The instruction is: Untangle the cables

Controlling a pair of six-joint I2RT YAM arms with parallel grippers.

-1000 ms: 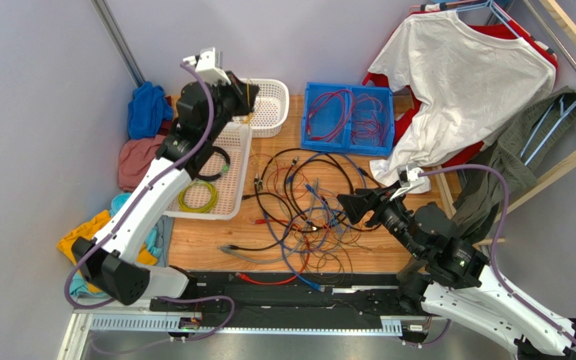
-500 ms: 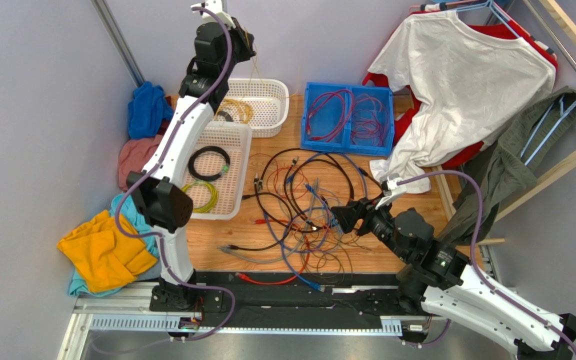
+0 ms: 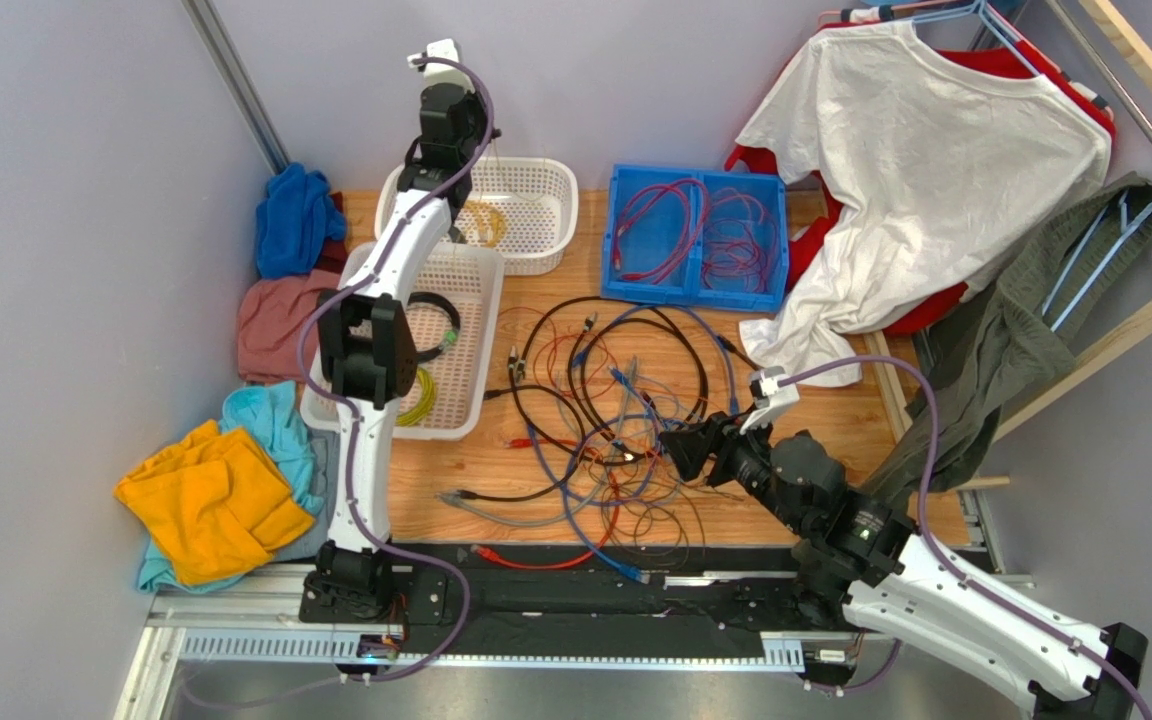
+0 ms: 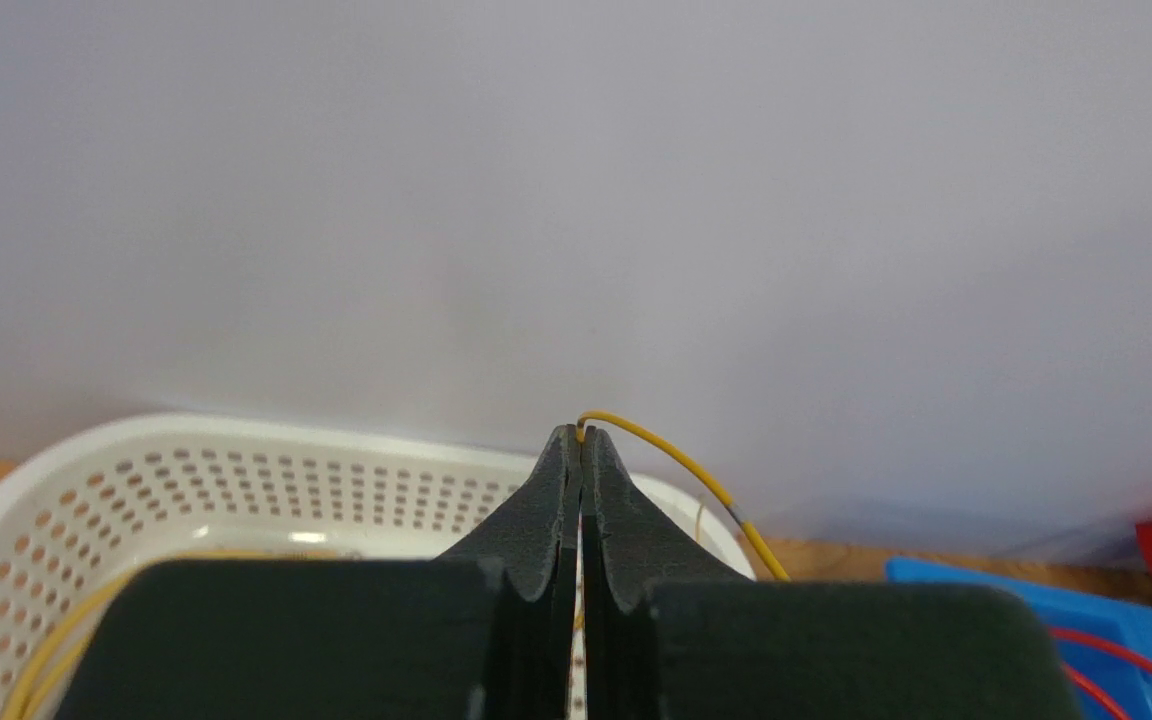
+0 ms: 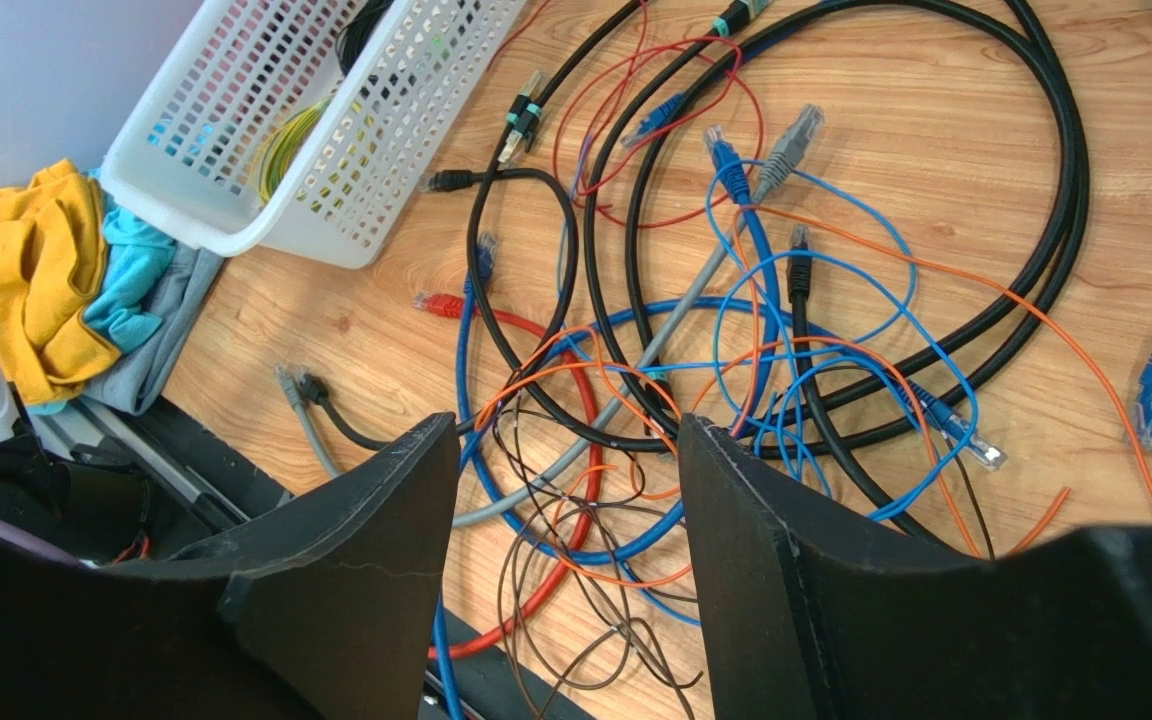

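The cables (image 3: 612, 420) lie in a loose tangle on the wooden table: black, blue, orange, red, grey and brown wires with small plugs. My left gripper (image 3: 455, 113) is raised high over the far white basket (image 3: 555, 177). It is shut on a thin yellow cable (image 4: 672, 458) that hangs down toward that basket. In the left wrist view the gripper (image 4: 581, 435) has its tips pressed together on the wire. My right gripper (image 3: 683, 446) is open at the tangle's right edge. In the right wrist view it (image 5: 567, 428) hovers over the cables (image 5: 717, 300), holding nothing.
A long white basket (image 3: 480, 348) on the left holds a black coil (image 3: 425, 323) and a yellow-green coil (image 3: 394, 393). A blue bin (image 3: 695, 188) with red wires stands at the back. Cloths (image 3: 214, 503) lie at the left. Hung clothes (image 3: 913, 165) stand at the right.
My left arm has swung across and down, holding the yellow cable above the far basket. My right gripper has moved lower onto the tangle's right side.
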